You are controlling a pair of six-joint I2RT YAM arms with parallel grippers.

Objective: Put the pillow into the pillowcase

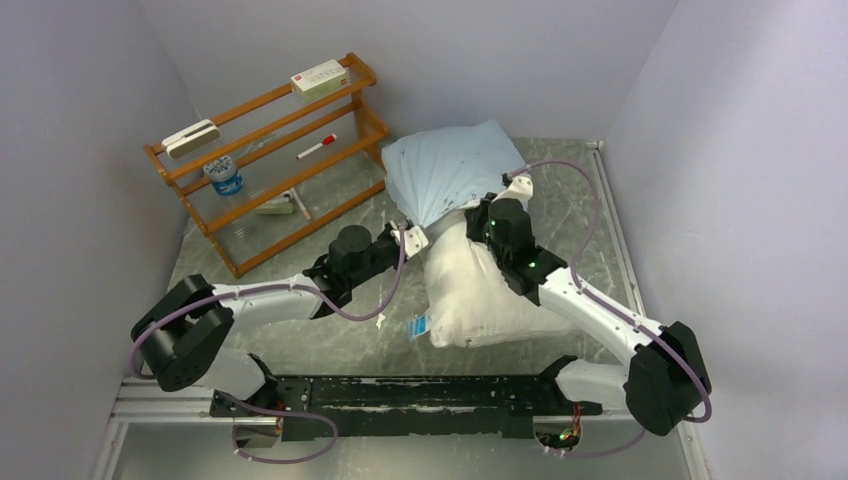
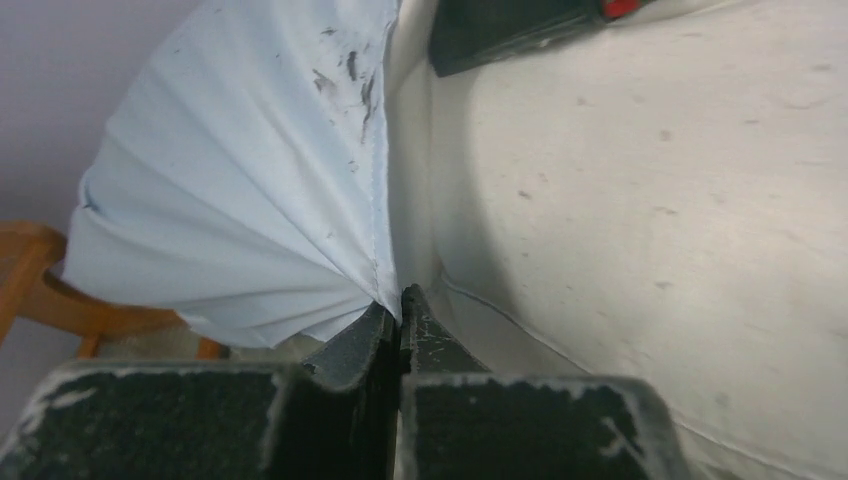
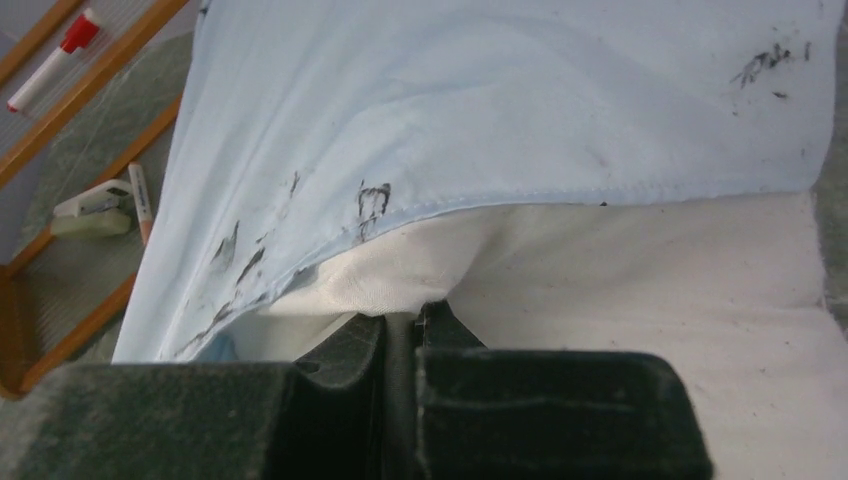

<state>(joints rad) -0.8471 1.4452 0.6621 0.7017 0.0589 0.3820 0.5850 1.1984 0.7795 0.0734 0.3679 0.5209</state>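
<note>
- Top view: the pillow [image 1: 495,300] is lying mid-frame on the surface [image 1: 590,230], its long axis running up-frame and its upper end sitting inside the pillowcase [image 1: 455,165], whose mouth is facing down-frame.
- Left wrist view: the left fingers [image 2: 375,325] are pinching the hem; pulling it evenly down-frame along that axis looks best.
- Right wrist view: the right fingers [image 3: 365,335] are pressing together at bunched white fabric; I cannot tell whether they are catching the hem.

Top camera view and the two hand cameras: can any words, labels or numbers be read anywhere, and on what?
None can be read.
Box on the wooden rack: red-and-white label, too small.
Tub on the rack: blue print, blurred.
Blue tag on the pillow: too small.
Marks on the pillowcase: black smudges, not letters.
</note>
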